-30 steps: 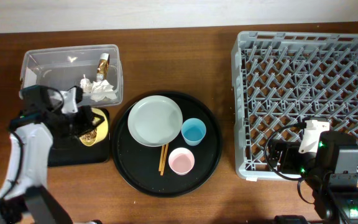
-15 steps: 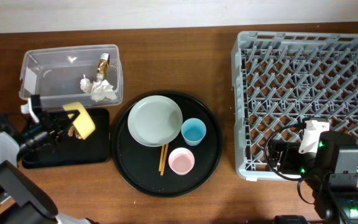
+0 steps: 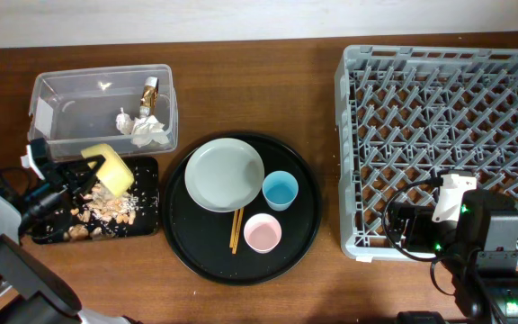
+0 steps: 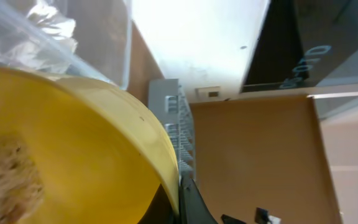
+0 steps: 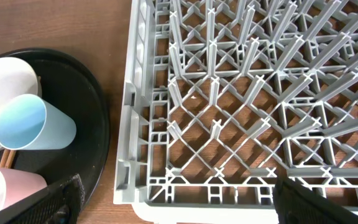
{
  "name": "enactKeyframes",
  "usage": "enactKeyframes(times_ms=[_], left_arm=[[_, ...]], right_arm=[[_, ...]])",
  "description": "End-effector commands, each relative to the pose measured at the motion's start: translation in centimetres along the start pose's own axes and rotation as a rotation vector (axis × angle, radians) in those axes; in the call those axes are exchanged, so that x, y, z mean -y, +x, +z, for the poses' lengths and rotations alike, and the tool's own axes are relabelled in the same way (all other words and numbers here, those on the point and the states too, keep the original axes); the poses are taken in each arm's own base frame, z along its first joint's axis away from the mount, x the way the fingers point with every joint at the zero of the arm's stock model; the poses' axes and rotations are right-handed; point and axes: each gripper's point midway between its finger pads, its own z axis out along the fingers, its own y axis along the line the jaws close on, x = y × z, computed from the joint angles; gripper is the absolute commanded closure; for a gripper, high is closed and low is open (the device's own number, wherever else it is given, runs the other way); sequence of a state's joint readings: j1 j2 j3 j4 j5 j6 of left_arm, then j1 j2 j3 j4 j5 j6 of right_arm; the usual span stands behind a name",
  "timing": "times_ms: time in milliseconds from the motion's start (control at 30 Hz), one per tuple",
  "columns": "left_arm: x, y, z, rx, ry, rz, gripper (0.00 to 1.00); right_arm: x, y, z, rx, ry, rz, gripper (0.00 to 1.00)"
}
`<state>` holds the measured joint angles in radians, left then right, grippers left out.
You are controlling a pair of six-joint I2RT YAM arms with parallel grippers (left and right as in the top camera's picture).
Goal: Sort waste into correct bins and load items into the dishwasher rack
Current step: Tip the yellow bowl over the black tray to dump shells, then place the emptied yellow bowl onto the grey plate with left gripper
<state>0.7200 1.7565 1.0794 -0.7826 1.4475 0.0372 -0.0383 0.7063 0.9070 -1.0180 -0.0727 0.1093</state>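
Note:
My left gripper (image 3: 86, 177) is shut on the rim of the small yellow bowl (image 3: 109, 168) and holds it tipped on edge over the shallow black tray (image 3: 142, 225). Brownish food scraps (image 3: 102, 209) lie scattered on that tray. In the left wrist view the bowl (image 4: 73, 149) fills the lower left of the frame, with a finger (image 4: 190, 200) against its rim and some scrap (image 4: 5, 180) still inside. The clear tub (image 3: 61, 90) holds tissue wads (image 3: 147, 131) and the wrapper piece (image 3: 149, 90). My right gripper (image 5: 179, 208) is open and empty above the front left corner of the dishwasher rack (image 3: 448, 135).
A large round black tray (image 3: 304, 225) carries the grey-green plate (image 3: 224, 174), blue cup (image 3: 280, 190), pink cup (image 3: 262, 233) and chopsticks (image 3: 236, 230). The right wrist view shows the rack's edge (image 5: 135, 124), the blue cup (image 5: 36, 124) and the pink cup (image 5: 5, 190).
The left gripper has lifted and tipped the yellow bowl, and the food scraps have spilled out onto the shallow black tray. The right arm has not moved.

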Motion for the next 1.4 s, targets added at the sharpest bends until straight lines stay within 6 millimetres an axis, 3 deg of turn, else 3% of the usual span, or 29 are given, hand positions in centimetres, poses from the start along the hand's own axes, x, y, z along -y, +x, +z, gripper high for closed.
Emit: enactKeyframes(times_ms=[0, 67, 100, 167, 200, 267, 333, 400, 500, 567, 733, 800, 933, 1033, 1167, 1367], left_arm=[[-0.3, -0.7, -0.4, 0.014, -0.012, 0.006, 1.00], [1.9, -0.4, -0.4, 0.015, 0.114, 0.007, 1.00], [1.9, -0.5, -0.5, 0.018, 0.115, 0.038, 1.00], [-0.9, -0.8, -0.6, 0.020, -0.046, -0.011, 1.00], [-0.8, -0.6, -0.7, 0.019, -0.040, -0.052, 1.00], [1.4, -0.8, -0.7, 0.026, 0.092, 0.029, 1.00], [-0.3, -1.0, -0.9, 0.031, -0.004, -0.066, 1.00], [1.9, -0.7, -0.9, 0.028, 0.121, -0.043, 1.00], [-0.7, -1.0, -0.8, 0.027, -0.027, -0.069, 1.00], [1.9, -0.8, -0.8, 0.028, 0.122, 0.013, 1.00], [0.8, -0.1, -0.1, 0.002, 0.024, -0.013, 1.00], [-0.2, 1.6, 0.9, -0.054, -0.159, 0.014, 1.00], [2.1, 4.6, 3.4, -0.152, -0.317, 0.188, 1.00], [1.8, 6.9, 5.0, -0.220, -0.526, 0.321, 1.00], [1.8, 11.0, 9.6, -0.377, -0.628, 0.546, 1.00], [0.7, 14.7, 16.5, -0.480, -0.695, 0.852, 1.00]], right_arm=[[-0.3, -0.6, -0.5, 0.019, -0.012, 0.001, 0.02], [-0.3, -0.6, -0.5, 0.018, -0.012, 0.001, 0.02], [-0.3, -0.6, -0.5, 0.019, -0.012, 0.001, 0.02], [-0.3, -0.6, -0.5, 0.019, -0.012, 0.001, 0.02], [-0.3, -0.6, -0.5, 0.018, -0.012, 0.001, 0.02], [-0.3, -0.6, -0.5, 0.018, -0.012, 0.001, 0.02], [-0.3, -0.6, -0.5, 0.018, -0.012, 0.001, 0.02], [-0.3, -0.5, -0.5, 0.015, -0.012, 0.002, 0.02], [-0.3, -0.5, -0.5, 0.015, -0.012, 0.002, 0.02], [-0.3, -0.4, -0.5, 0.011, -0.011, 0.002, 0.02], [-0.3, -0.4, -0.5, 0.011, -0.011, 0.002, 0.02], [-0.3, -0.4, -0.5, 0.010, -0.011, 0.002, 0.02], [-0.3, -0.4, -0.5, 0.011, -0.011, 0.002, 0.01], [-0.3, -0.4, -0.5, 0.011, -0.011, 0.002, 0.02], [-0.3, -0.4, -0.5, 0.011, -0.011, 0.002, 0.02], [-0.3, -0.3, -0.5, 0.003, -0.010, 0.002, 0.02]])
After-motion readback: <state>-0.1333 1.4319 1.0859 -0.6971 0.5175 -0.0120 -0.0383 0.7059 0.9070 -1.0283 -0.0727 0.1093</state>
